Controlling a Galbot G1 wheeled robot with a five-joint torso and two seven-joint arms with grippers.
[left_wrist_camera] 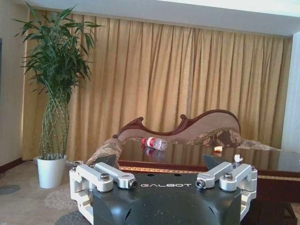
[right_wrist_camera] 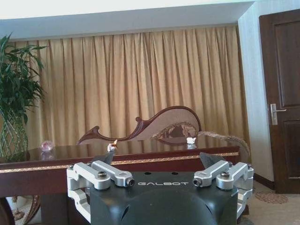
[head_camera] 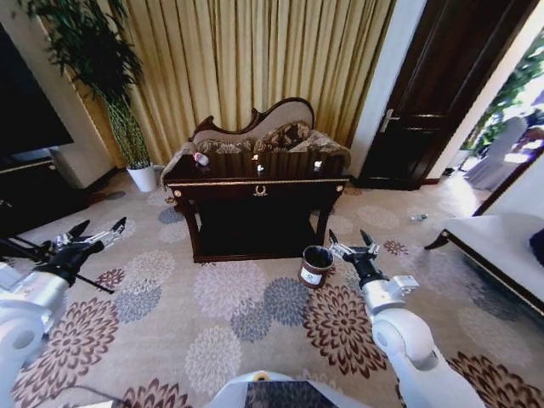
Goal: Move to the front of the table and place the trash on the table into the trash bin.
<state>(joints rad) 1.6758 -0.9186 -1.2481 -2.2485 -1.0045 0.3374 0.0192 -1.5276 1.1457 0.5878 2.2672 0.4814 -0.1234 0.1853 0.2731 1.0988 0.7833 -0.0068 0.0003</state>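
— While both arms hang low over the patterned carpet [head_camera: 255,314], how do the jaws stand?

— Wide, both pairs, and holding nothing. The left gripper [head_camera: 100,227] is out to the robot's left, its dark fingertips [head_camera: 119,223] spread apart. The right gripper [head_camera: 351,240] is on the robot's right, prongs spread the same way.

— Where is the worktop [head_camera: 259,180] from them?

— Ahead of both and well apart from either pair of jaws, standing between them in the head view, with a curved-back sofa [head_camera: 263,127] and gold curtains [head_camera: 255,59] behind it.

— And the trash?

— Three small scraps lie on the glossy top beyond the jaws: a white scrap [head_camera: 317,166] nearer the right jaws' side, and a white and a pale yellow scrap [head_camera: 256,159] about midway along. From the right wrist, the lone white one [right_wrist_camera: 191,140] sits past the right jaws and the other two [right_wrist_camera: 112,146] past the other prong. A plastic bottle [head_camera: 201,159] with a red label lies on the end nearer the left jaws; the left wrist shows it [left_wrist_camera: 154,143] lying on its side.

— The trash bin [head_camera: 315,266]?

— On the carpet, upright, just beside the right jaws on their inner side, in front of the worktop's right leg. Its white label faces the robot.

— Anything else near the left jaws?

— A potted plant [left_wrist_camera: 55,93] stands far beyond them, by the curtain.
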